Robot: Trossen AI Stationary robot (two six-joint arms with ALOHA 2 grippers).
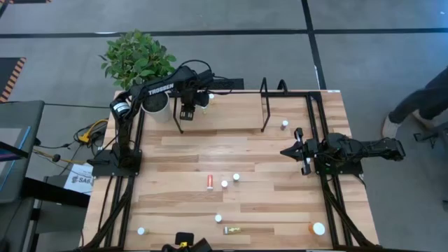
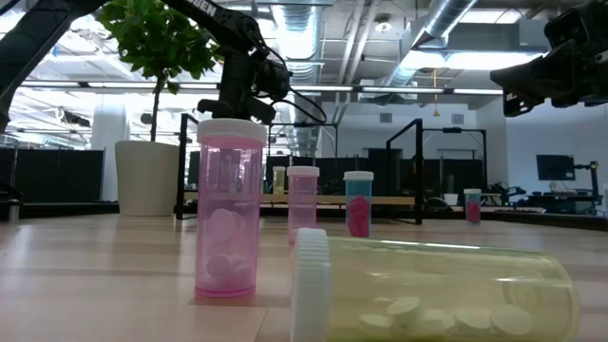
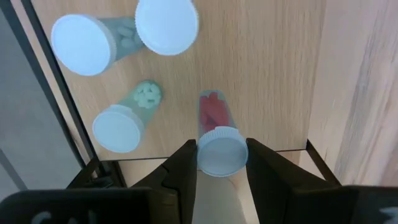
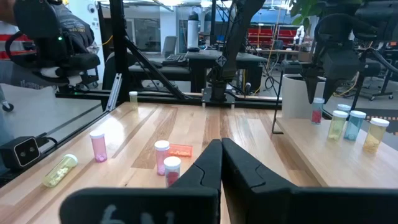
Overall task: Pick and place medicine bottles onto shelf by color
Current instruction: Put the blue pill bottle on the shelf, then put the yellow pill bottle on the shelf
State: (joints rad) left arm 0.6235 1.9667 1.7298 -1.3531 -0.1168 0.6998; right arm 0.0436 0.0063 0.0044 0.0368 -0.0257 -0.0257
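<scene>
On the shelf [image 1: 231,112], at twelve o'clock on the desk [image 1: 182,161], you see three capped bottles [image 3: 118,124] grouped at its eleven-o'clock corner; pale tablets show through two of them. The left pincer [image 3: 217,163] is clamped on the white cap of a red-filled bottle [image 3: 214,127] over the shelf board beside that group. Loose bottles lie across the desk centre, one red bottle [image 1: 210,182] on its side. The right pincer [image 1: 287,151], at three o'clock, has its fingers together and holds nothing.
</scene>
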